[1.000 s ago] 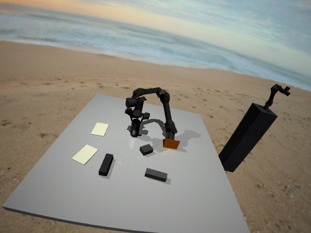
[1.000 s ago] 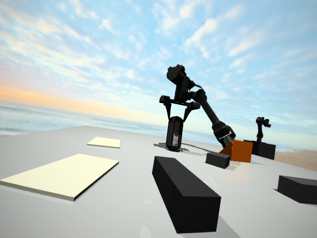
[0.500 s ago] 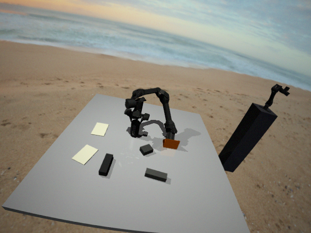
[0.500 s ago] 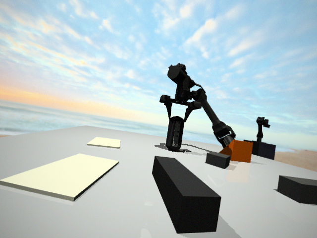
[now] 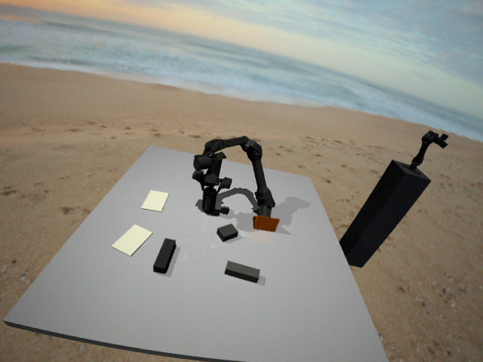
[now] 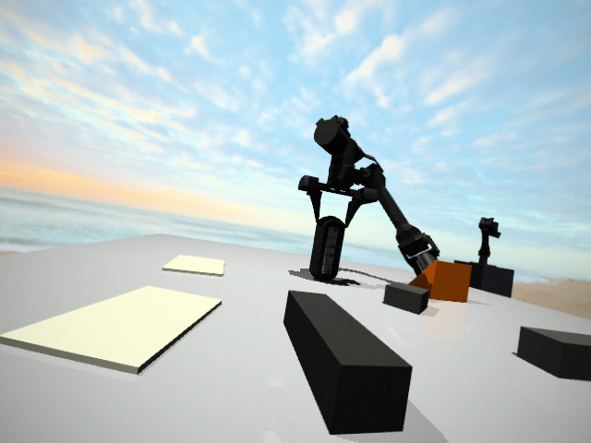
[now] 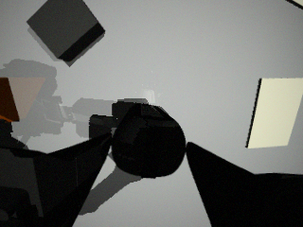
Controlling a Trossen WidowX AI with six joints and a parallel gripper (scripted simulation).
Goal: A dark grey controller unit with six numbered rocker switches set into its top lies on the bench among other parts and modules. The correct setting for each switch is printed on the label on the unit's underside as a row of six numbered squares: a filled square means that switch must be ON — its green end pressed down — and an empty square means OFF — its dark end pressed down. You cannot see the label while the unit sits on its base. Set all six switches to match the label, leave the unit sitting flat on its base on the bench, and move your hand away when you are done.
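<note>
1. A big flat grey table (image 5: 78, 296) sits on a sandy beach (image 5: 58, 128).
2. Behind the sand is the sea (image 5: 117, 58), grey-blue with soft waves.
3. The sky (image 6: 190, 71) is blue with white clouds, and it glows orange low down.
4. A tall black block (image 5: 384, 214) stands beside the table.
</note>
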